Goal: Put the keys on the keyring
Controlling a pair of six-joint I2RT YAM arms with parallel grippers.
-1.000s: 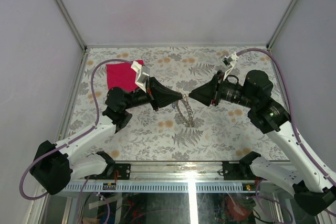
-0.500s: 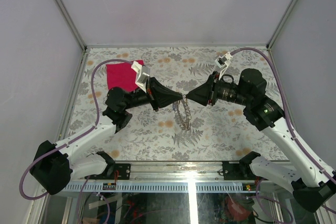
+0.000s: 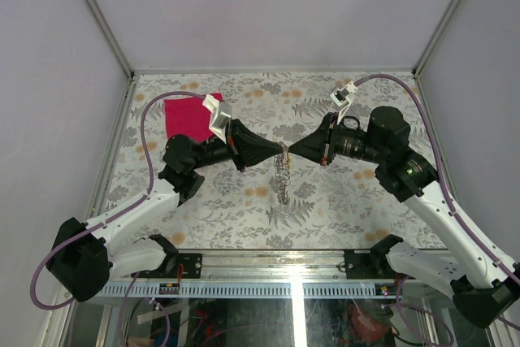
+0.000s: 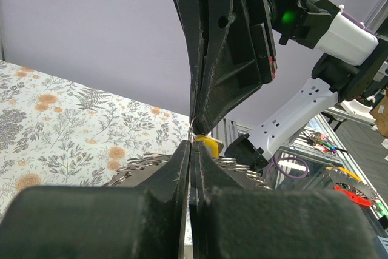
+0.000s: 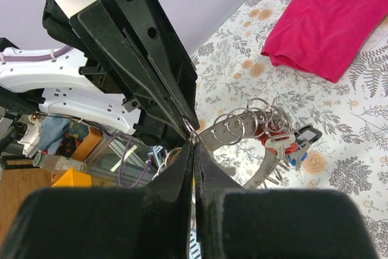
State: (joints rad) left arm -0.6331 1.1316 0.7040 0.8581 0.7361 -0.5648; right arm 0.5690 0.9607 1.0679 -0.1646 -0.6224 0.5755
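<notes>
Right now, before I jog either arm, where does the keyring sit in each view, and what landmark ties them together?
Top external: the keyring hangs at centre frame, below where the left gripper and right gripper meet tip to tip.
Left wrist: low centre, keyring loops peeking out either side of the left gripper.
Right wrist: centre-right, keyring just right of the right gripper.
Shared landmark: the meeting gripper tips.

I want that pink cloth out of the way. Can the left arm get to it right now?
Probably not yet: its hand is shut on the keyring, tip to tip with the right hand. The cloth lies uncovered beside its wrist, so once freed it looks reachable.
</notes>
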